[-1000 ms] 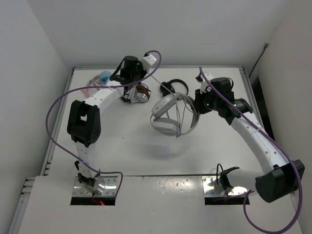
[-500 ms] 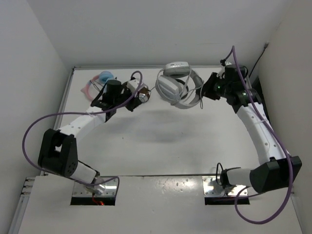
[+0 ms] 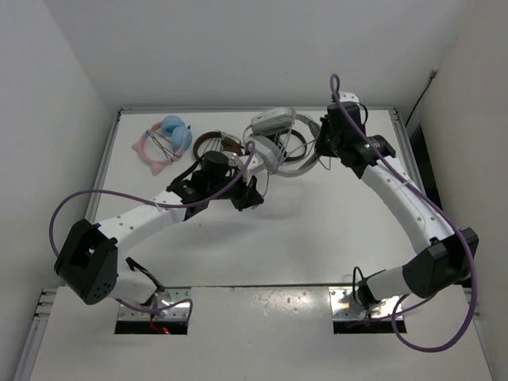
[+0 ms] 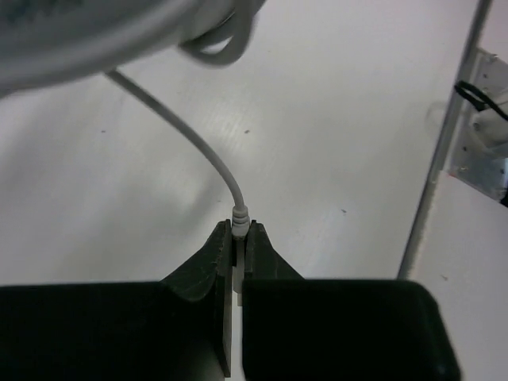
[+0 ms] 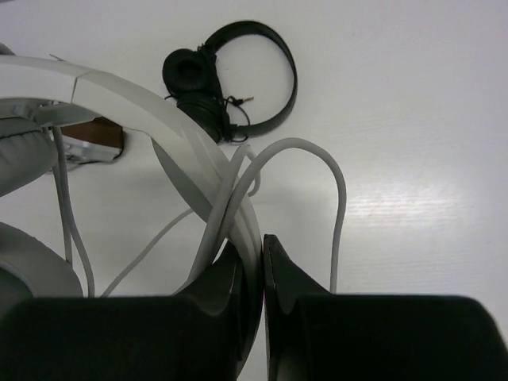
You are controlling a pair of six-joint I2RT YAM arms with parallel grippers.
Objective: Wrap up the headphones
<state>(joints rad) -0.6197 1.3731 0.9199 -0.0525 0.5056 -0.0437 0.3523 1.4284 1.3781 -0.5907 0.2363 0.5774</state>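
The headphones [image 3: 274,135] are held by the headband [image 5: 119,95], which is clamped between the narrow jaws of the right gripper [image 5: 252,242]. The thin cable [image 4: 190,135] is pinched at its plug [image 4: 240,216] between the left gripper [image 4: 238,232] jaws.

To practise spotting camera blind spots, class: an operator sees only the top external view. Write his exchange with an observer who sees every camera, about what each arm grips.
Operator: From above I can't tell: what do the left jaws hold?
Observer: Left wrist shows them shut on the plug of the thin cable.
Operator: And the right jaws?
Observer: Right wrist shows them shut on the headphones at the headband, a cable loop arching beside them.
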